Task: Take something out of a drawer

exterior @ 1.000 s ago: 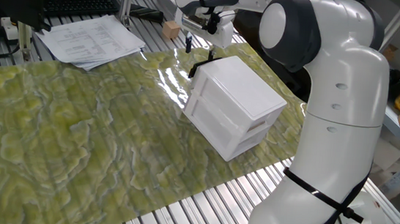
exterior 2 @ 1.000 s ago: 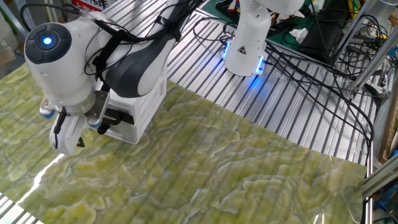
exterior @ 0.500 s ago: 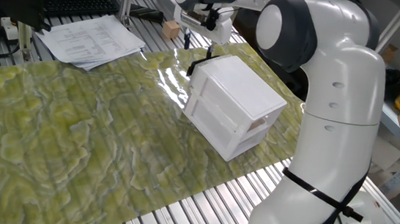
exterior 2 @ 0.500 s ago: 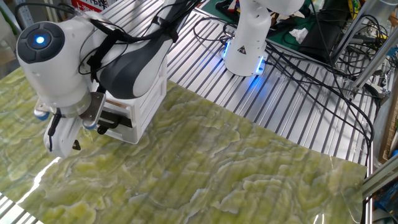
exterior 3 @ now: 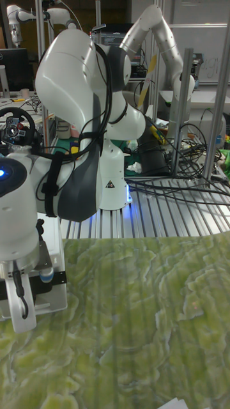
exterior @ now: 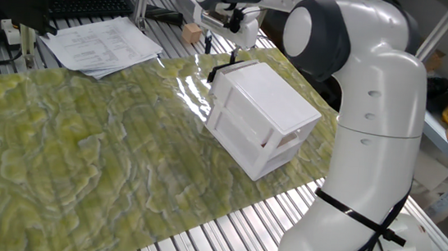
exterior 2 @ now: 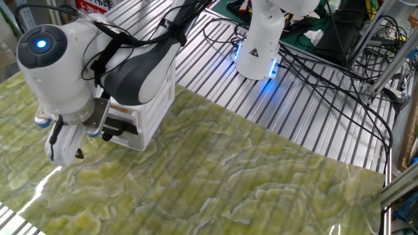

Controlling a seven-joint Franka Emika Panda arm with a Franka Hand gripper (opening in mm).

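Note:
The white two-drawer cabinet (exterior: 262, 113) stands on the green mat. Its drawer fronts face away in one fixed view. In the other fixed view a black handle (exterior 2: 121, 122) on the front shows under the arm, and I cannot tell whether the upper drawer is pulled out. A small tan wooden cube (exterior: 190, 32) sits on the metal table beyond the mat, outside the cabinet. My gripper (exterior: 220, 49) hangs open just past the cabinet's far corner, between the cabinet and the cube, with one finger hooked behind the drawer's black handle. It also appears as the gripper (exterior 2: 66, 145) in front of the drawer fronts.
A stack of papers (exterior: 104, 44) and a keyboard (exterior: 87, 4) lie at the back left. The robot's white body (exterior: 369, 156) stands right beside the cabinet. The robot's base (exterior 2: 260, 46) and cables (exterior 2: 326, 59) occupy the ribbed metal table.
The gripper has drifted slightly away from the cabinet front, staying open. The cabinet and cube have not moved.

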